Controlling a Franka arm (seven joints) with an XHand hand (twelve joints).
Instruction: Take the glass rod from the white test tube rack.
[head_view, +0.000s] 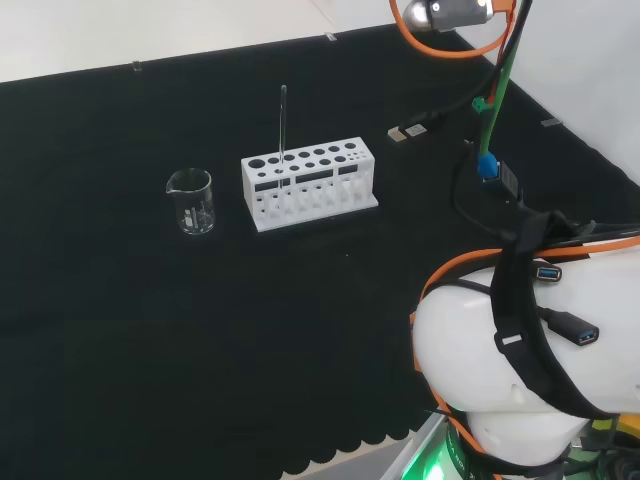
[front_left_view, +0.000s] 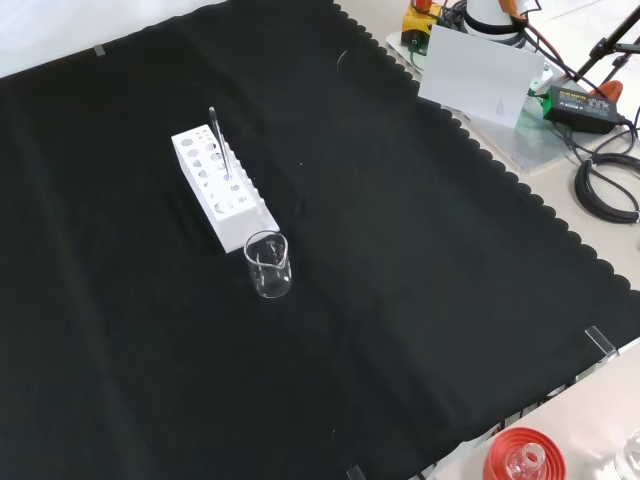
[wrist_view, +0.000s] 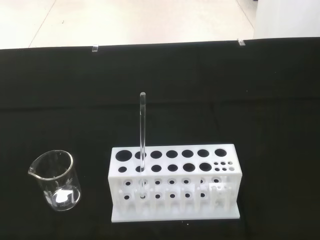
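The hand's state cannot be told from these views. Nothing of the task looks done: the glass rod (wrist_view: 142, 145) stands upright in the white test tube rack (wrist_view: 172, 187), in a hole near the end facing the empty beaker (wrist_view: 56, 181), which sits at the rack's nine o'clock in the head view. Reaching, gripping and lifting remain.

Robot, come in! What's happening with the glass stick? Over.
Glass rod upright in white rack, untouched. Beaker stands beside rack, apart. Nothing blocking the rod.
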